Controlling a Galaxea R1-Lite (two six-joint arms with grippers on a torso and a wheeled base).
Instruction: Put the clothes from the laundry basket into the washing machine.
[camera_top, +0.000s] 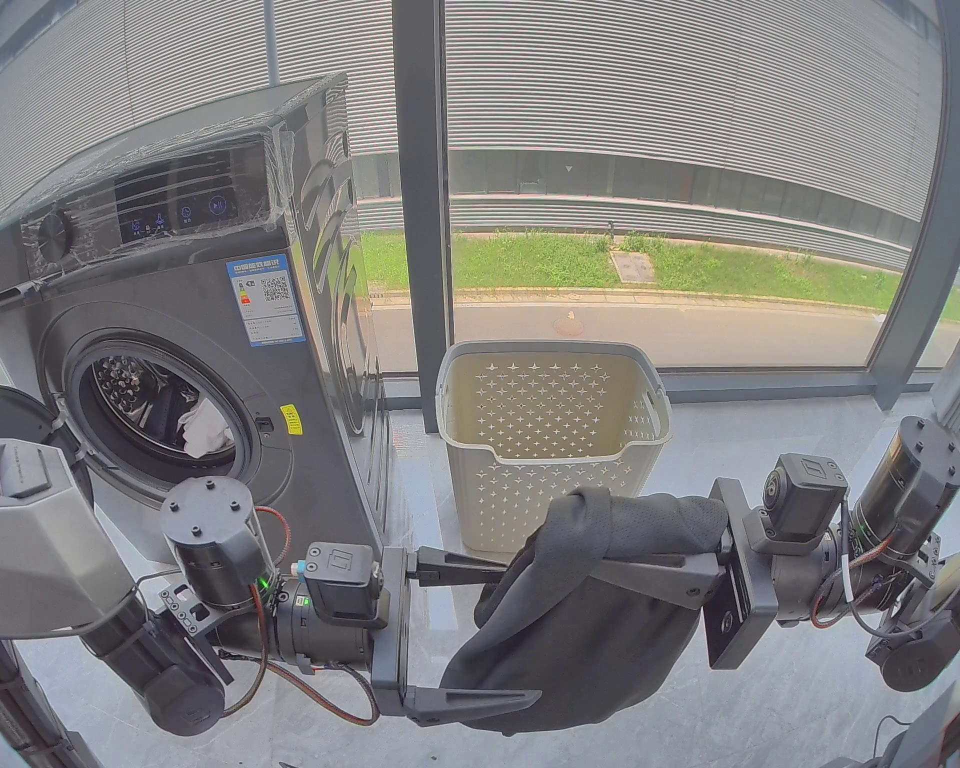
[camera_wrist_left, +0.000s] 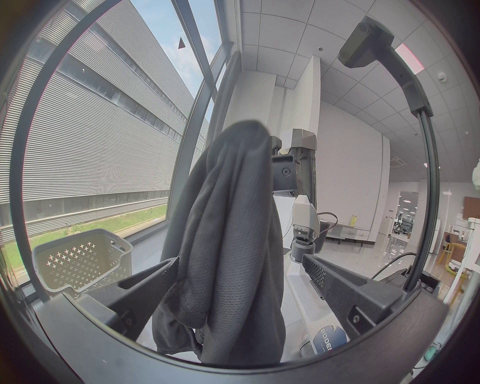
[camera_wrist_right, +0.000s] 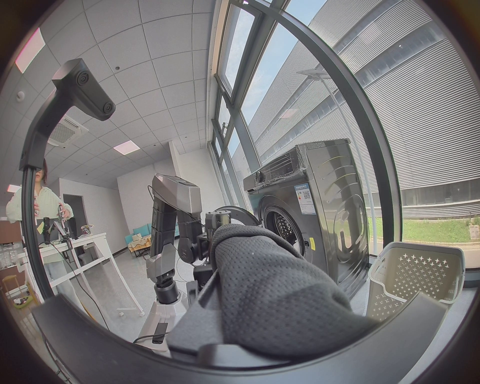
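Head view: right end effector (camera_top: 612, 572) grips a dark knit garment (camera_top: 590, 645) sagging inside the wide-open left end effector (camera_top: 520, 637).

The dark garment (camera_top: 590, 620) was matt, finely knitted cloth. The basket (camera_top: 520, 490) was smooth cream plastic. The washing machine (camera_top: 335, 330) had glossy grey metal sides, with crinkled clear film (camera_top: 150, 190) on top.

Tall windows (camera_top: 660, 200) face grass (camera_top: 700, 265); glossy pale floor (camera_top: 800, 700), tiled ceiling (camera_wrist_right: 150, 75).
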